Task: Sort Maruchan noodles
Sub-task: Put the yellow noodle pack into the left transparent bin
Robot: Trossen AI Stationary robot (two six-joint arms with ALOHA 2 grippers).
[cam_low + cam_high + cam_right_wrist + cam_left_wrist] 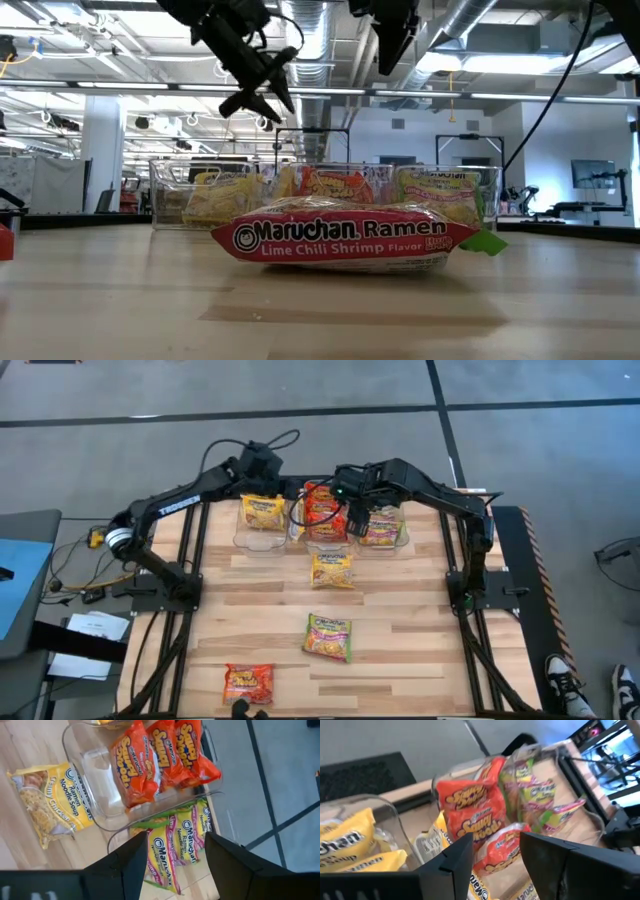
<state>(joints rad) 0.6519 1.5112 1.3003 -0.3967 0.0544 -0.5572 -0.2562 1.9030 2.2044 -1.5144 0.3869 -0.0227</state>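
Three clear bins stand in a row at the table's far side. The left one [262, 540] holds yellow Maruchan packets [262, 511], the middle one red packets [325, 516], the right one green packets [383, 526]. Loose packets lie flat on the table: a yellow one [332, 570], a green Lime Chili Shrimp one [328, 636] and a red one [248, 682]. My left gripper [496, 845] is open and empty, above the gap between the left and middle bins [292, 490]. My right gripper [176, 845] is open and empty above the green packets [172, 845], between the middle and right bins [358, 515].
The wooden table top [420, 620] has bare room between the loose packets and at its right side. Both arms' black frames stand at the table's left [180, 590] and right [465, 595] sides. The floor lies beyond the far edge.
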